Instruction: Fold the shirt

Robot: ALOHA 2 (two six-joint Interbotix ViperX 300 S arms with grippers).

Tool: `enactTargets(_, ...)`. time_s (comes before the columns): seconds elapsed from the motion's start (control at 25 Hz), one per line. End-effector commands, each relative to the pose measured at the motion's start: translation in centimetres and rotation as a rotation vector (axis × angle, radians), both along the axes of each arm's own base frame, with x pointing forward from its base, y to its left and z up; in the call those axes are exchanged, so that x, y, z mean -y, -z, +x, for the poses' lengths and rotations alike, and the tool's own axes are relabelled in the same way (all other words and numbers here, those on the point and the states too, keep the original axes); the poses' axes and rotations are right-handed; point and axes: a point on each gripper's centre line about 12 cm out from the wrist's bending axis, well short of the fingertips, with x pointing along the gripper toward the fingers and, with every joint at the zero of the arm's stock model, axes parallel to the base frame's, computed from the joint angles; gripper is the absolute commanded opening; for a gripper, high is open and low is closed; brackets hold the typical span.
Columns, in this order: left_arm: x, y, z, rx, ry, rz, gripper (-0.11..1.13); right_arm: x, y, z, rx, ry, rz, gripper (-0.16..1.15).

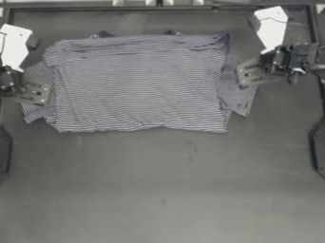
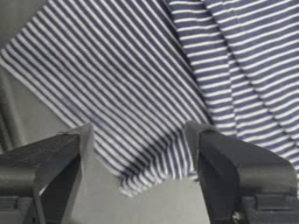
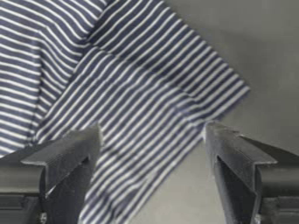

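The striped navy-and-white shirt (image 1: 139, 80) lies spread on the far half of the dark table, its body doubled over and a sleeve sticking out at each side. My left gripper (image 1: 43, 93) sits at the left sleeve, open. In the left wrist view the sleeve's hem (image 2: 152, 170) lies between the spread jaws of that gripper (image 2: 140, 131). My right gripper (image 1: 245, 74) hovers at the right sleeve, open. In the right wrist view the striped sleeve (image 3: 134, 113) runs between its two jaws (image 3: 152, 129), which stand apart.
White arm segments stand at the back left (image 1: 14, 45) and back right (image 1: 272, 27). A rail (image 1: 127, 7) runs along the table's far edge. Bare grey table (image 1: 158, 190) fills the near half. Dark fixtures sit at the side edges (image 1: 320, 147).
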Motion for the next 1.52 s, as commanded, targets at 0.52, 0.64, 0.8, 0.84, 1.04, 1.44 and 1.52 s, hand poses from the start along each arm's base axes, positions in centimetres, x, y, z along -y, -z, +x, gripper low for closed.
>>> enactTargets(0.52,-1.0,2.9,0.0,-0.036,-0.025,-0.035,0.93,0.7,0.8,0.4,0.016,-0.010,-0.008,0.97)
enactTargets(0.64,-1.2,3.2,-0.1,-0.018,-0.030,-0.032,0.93,0.7,0.8,0.5,0.017,-0.015,-0.009,0.97)
enactTargets(0.8,-1.3,3.6,-0.6,-0.006,-0.044,-0.035,0.95,0.9,0.7,0.6,0.017,-0.023,-0.016,0.97)
enactTargets(0.84,-1.4,3.6,-0.6,0.003,-0.048,-0.032,0.95,0.8,0.8,0.6,0.014,-0.023,-0.015,0.97)
enactTargets(1.04,-1.8,3.9,-0.8,0.021,-0.070,-0.035,0.95,0.9,0.8,0.6,0.014,-0.027,-0.019,0.96)
enactTargets(1.44,-1.7,5.3,-0.5,0.023,-0.090,-0.082,0.93,1.0,0.8,0.7,0.019,-0.031,-0.022,0.96)
enactTargets(1.52,-1.5,5.4,-0.6,0.025,-0.099,-0.091,0.89,1.0,0.7,0.7,0.025,-0.033,-0.024,0.96)
